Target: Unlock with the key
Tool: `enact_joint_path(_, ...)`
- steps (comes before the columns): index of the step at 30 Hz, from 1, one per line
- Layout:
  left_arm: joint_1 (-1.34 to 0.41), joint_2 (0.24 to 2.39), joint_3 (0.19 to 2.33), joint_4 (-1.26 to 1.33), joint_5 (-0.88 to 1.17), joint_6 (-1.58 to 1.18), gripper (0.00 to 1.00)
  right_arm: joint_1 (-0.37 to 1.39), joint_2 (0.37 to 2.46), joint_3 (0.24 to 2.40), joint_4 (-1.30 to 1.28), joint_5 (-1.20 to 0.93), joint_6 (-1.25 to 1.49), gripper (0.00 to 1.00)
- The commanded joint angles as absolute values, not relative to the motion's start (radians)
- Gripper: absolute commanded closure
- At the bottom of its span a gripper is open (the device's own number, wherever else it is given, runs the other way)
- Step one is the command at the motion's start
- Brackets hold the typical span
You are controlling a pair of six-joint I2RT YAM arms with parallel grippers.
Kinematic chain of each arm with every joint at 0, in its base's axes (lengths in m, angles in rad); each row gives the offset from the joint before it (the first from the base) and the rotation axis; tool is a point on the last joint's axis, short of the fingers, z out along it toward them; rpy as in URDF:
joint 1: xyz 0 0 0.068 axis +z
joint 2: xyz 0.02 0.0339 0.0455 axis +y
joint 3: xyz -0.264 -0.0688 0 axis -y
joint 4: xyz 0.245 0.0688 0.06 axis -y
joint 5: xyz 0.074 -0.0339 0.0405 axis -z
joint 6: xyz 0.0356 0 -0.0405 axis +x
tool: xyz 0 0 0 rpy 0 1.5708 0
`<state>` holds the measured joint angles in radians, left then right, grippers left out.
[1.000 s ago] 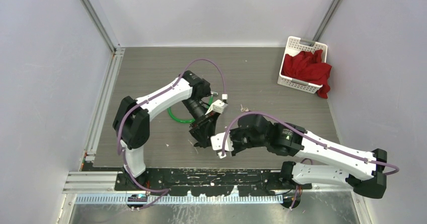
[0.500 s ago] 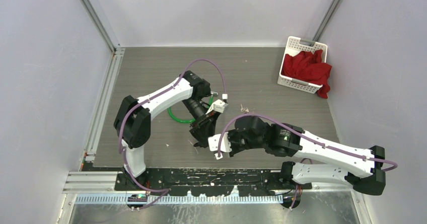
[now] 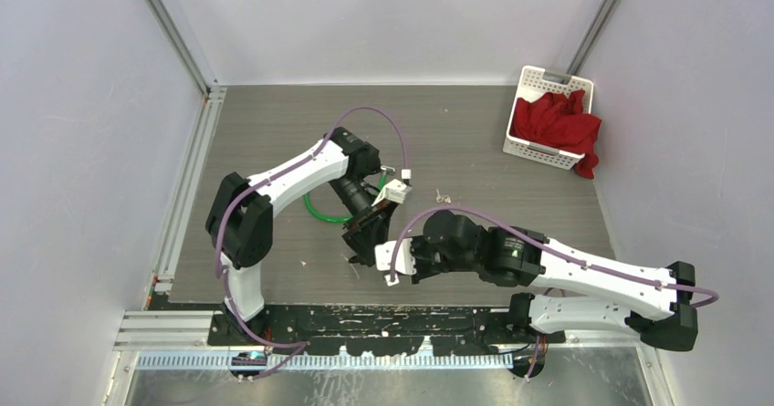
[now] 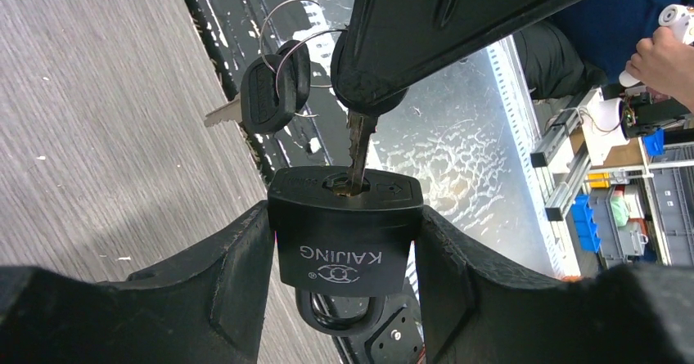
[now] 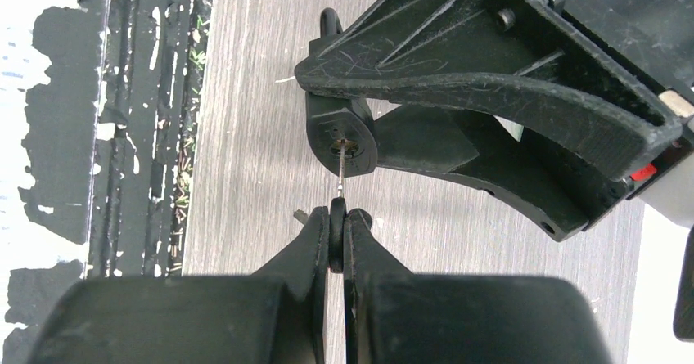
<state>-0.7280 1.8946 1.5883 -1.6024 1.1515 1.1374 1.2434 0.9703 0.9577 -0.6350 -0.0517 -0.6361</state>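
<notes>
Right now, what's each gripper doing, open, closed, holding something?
Left gripper: closed on the padlock, across its sides.
Right gripper: closed on the key, which is inserted in the padlock.

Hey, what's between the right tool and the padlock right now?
Only the bare blade of the key. The right tool pinches the key's head, and the tip sits in the keyway of the padlock. Both wrist views show it.

Plain pale walls [image 3: 82, 150] close the left, far and right sides of a grey wood-grain table [image 3: 265, 123], with aluminium posts [image 3: 173, 32] in the far corners, a white basket [image 3: 538, 152] of red cloth [image 3: 557, 123] far right, and a scuffed black rail [image 3: 301, 319] along the near edge, all evenly lit.
</notes>
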Motion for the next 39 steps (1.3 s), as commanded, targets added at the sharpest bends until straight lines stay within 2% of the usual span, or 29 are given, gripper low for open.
enact_joint_path(1,-0.731,1.859,1.655,-1.776,1.407,1.128,1.00,1.264,0.963,0.910,-0.486,-0.088,-0.543,0.99)
enact_joint_path(12,-0.729,1.862,1.668,-1.776,1.444,1.120,1.00,1.264,0.932,0.822,-0.378,-0.026,-0.492,0.99)
enact_joint_path(24,-0.722,1.856,1.657,-1.776,1.462,1.124,1.00,1.265,0.786,0.733,-0.349,0.068,-0.537,0.99)
enact_joint_path(39,-0.724,1.845,1.639,-1.775,1.449,1.126,1.00,1.272,0.806,0.784,-0.433,0.043,-0.553,0.99)
